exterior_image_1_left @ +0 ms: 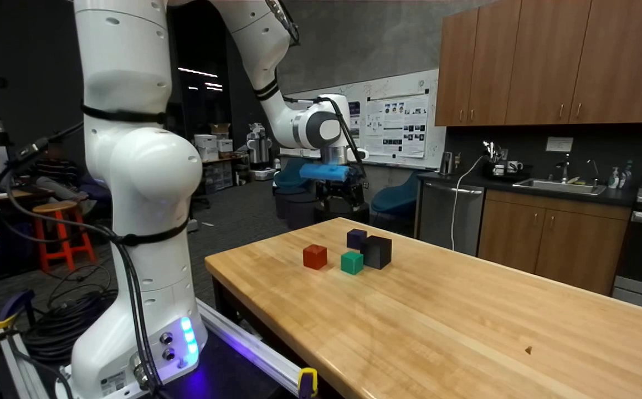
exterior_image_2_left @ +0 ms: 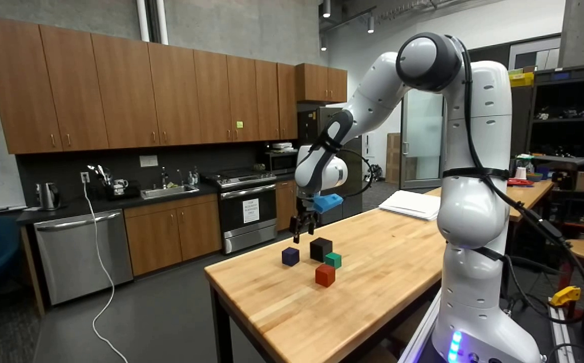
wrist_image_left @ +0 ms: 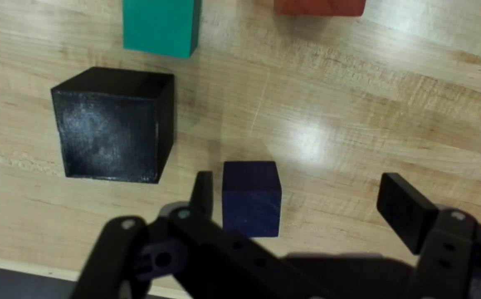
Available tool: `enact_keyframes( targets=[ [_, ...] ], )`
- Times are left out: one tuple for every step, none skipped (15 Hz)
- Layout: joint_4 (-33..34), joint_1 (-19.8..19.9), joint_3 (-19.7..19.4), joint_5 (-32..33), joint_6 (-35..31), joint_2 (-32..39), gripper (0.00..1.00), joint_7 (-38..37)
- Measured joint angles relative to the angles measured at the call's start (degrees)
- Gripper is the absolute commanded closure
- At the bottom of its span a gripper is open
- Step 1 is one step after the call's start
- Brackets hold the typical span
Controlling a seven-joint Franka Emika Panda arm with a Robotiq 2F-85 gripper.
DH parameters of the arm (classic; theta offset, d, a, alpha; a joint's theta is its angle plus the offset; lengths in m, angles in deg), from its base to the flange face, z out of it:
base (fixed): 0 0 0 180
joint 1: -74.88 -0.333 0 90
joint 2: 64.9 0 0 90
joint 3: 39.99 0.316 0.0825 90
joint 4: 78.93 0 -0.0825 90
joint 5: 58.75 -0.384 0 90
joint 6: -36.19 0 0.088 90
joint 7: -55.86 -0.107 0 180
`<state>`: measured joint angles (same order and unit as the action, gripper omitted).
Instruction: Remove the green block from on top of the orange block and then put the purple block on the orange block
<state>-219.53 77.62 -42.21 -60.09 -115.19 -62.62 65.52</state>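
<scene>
Wrist view: the purple block shows between the wide-spread fingers of your gripper, nearer to one of them, and in an exterior view you find that block resting near the edge of the wooden table with your gripper hanging above. To one side, near but apart, stands a larger black cube, and the green block sits just beside that cube. Farther out, cut off by the top edge of your wrist view, the orange block rests on the table apart from all three.
</scene>
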Motion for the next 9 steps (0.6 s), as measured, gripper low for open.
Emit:
enact_keyframes(
  targets=[
    [1.02,0.00,0.00,0.00,0.33,0.55,0.00,0.37],
    [2.15,0.00,0.00,-0.01,0.79,1.21,0.00,0.79],
    [3.35,0.00,0.00,-0.01,1.26,1.95,0.00,1.18],
    [4.63,0.00,0.03,-0.02,1.81,2.76,0.00,1.48],
    [6.01,0.00,0.09,-0.04,2.43,3.66,0.00,1.78],
    [7.47,0.00,0.17,-0.04,3.18,4.67,0.00,2.05],
    [8.96,0.00,0.27,-0.04,3.88,5.77,0.00,2.18],
    [10.46,0.01,0.36,-0.04,4.55,6.94,0.00,2.25],
    [12.00,0.01,0.46,-0.04,5.21,8.21,0.00,2.28]
  ],
)
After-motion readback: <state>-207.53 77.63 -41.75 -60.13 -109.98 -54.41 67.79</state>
